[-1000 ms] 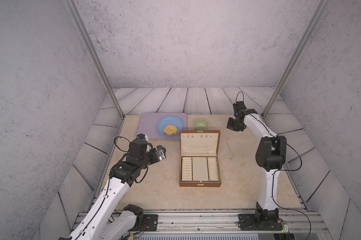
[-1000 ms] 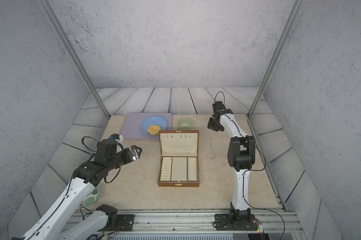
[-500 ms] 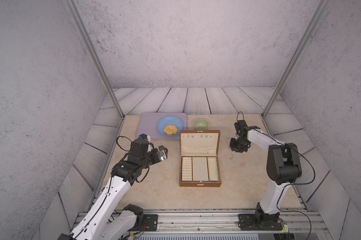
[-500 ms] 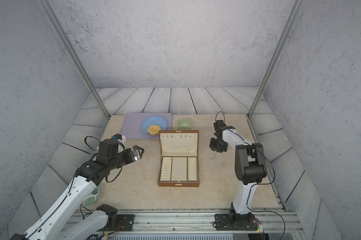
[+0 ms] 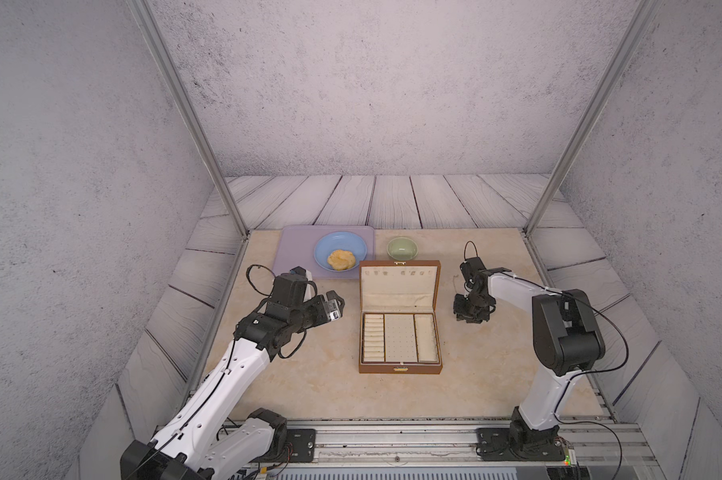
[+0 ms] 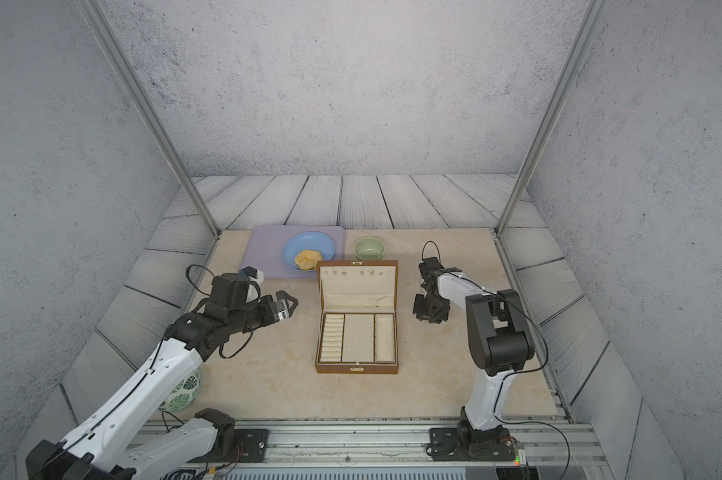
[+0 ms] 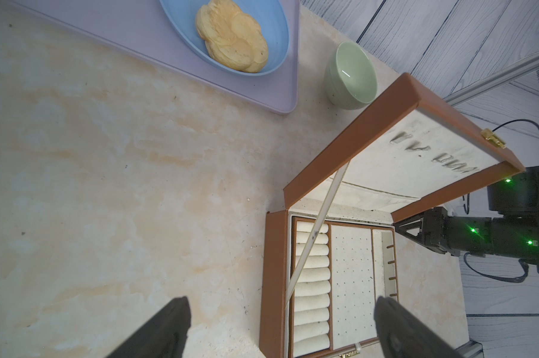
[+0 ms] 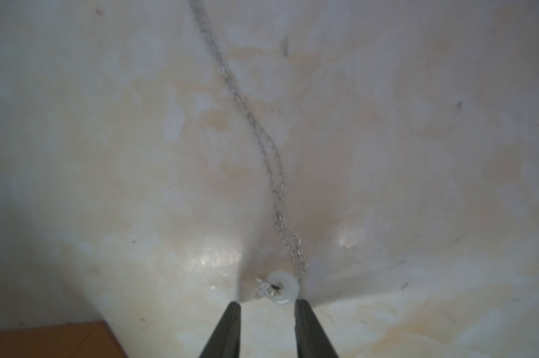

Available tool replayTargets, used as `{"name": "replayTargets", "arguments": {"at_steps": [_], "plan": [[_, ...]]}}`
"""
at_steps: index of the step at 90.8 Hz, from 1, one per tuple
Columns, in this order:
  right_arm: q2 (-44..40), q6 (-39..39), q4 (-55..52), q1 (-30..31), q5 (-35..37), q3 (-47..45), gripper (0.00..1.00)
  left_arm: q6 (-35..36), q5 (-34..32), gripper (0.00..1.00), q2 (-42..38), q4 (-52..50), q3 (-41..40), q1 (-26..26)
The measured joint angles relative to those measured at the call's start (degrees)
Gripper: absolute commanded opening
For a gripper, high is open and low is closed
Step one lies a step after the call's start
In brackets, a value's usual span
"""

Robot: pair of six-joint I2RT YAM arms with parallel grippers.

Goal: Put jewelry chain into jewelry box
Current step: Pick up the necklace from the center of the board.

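Shows silvery jewelry chain (image 8: 262,148) loose on the tabletop (image 8: 107,155), 3 o'clock of the open jewelry box (image 5: 399,368). Probably light, limp, slippery; best pinched at its white ring pendant (image 8: 283,286), just ahead of the right hand (image 8: 267,305), slightly parted, empty. At 9 o'clock, left hand (image 7: 282,302) wide apart. Green bowl (image 5: 402,248), lilac tray (image 5: 295,253) at 12, clear.

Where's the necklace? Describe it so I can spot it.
Find the open brown jewelry box mid-table. On the tabletop beside it, just ahead of the right gripper, lies the jewelry chain: the only hair-thin silvery thing there, ending in a small white ring.
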Motion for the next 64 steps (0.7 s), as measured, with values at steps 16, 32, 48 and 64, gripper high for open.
{"name": "replayTargets", "arguments": {"at_steps": [16, 32, 48, 64], "plan": [[1.44, 0.0, -0.52, 0.5, 1.73, 1.33, 0.33, 0.0, -0.22, 0.98, -1.66, -0.02, 0.0, 0.0], [2.91, -0.07, -1.07, 0.7, 3.02, 3.28, 0.3, 0.0, -0.59, 0.98, -2.23, -0.33, -0.02, 0.0], [3.28, -0.02, -1.22, 0.68, 3.69, 3.76, 0.18, 0.0, -0.9, 0.98, -2.99, -0.5, -0.04, 0.0], [3.26, -0.02, -0.83, 0.68, 4.04, 3.76, 0.11, 0.0, -1.07, 0.98, -3.15, -0.5, -0.04, 0.0]]}}
